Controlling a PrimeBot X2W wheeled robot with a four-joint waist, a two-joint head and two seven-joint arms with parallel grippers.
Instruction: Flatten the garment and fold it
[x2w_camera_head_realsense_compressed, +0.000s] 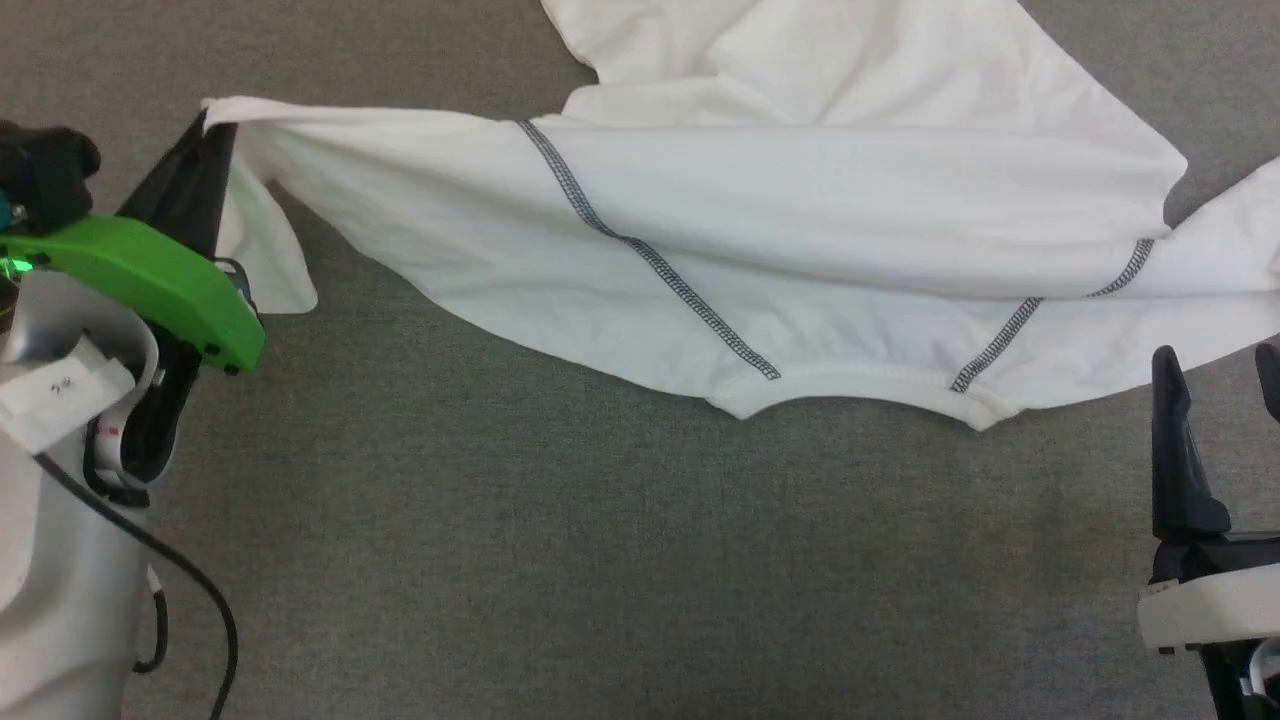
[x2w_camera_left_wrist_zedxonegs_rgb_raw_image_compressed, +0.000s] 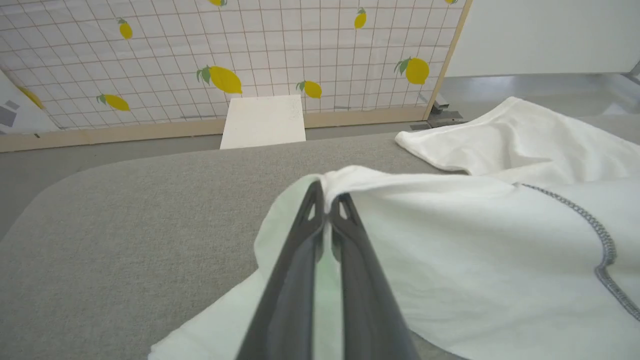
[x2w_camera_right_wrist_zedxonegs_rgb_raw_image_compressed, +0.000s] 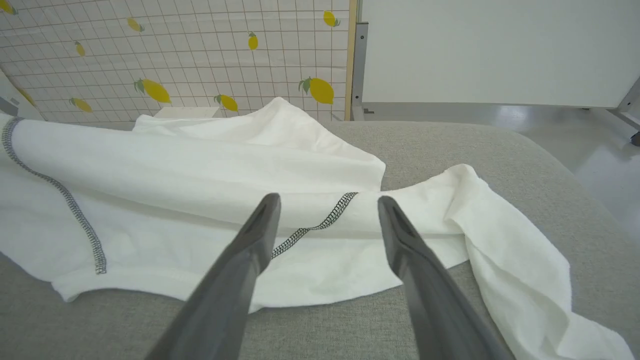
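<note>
— Grey padded table (x2w_camera_head_realsense_compressed: 500, 520) is filling your head view, and the shirt (x2w_camera_head_realsense_compressed: 800, 220) is lying across it from 9 to 3 o'clock, neckline facing 6, body bunching toward 12.
— What is my left gripper (x2w_camera_head_realsense_compressed: 207, 122) doing?
— Its fingers are pressed together, pinching the sleeve (x2w_camera_head_realsense_compressed: 400, 190) by its end at 9 o'clock. You are holding that end lifted off the table, I judge, so the sleeve is stretching taut toward the zigzag seam (x2w_camera_head_realsense_compressed: 650, 260) instead of lying crumpled.
— And my right gripper (x2w_camera_head_realsense_compressed: 1218, 365)?
— It is hovering at 4 o'clock, fingers spread, gripping nothing, pointing at the shoulder beside the other sleeve (x2w_camera_right_wrist_zedxonegs_rgb_raw_image_compressed: 505, 250). You are probably parking it there because that sleeve is lying rumpled and needing the same pull.
— How far along am I?
— You are flattening; no fold is made yet. Be pulling gently, or the whole shirt may be sliding toward 9.
</note>
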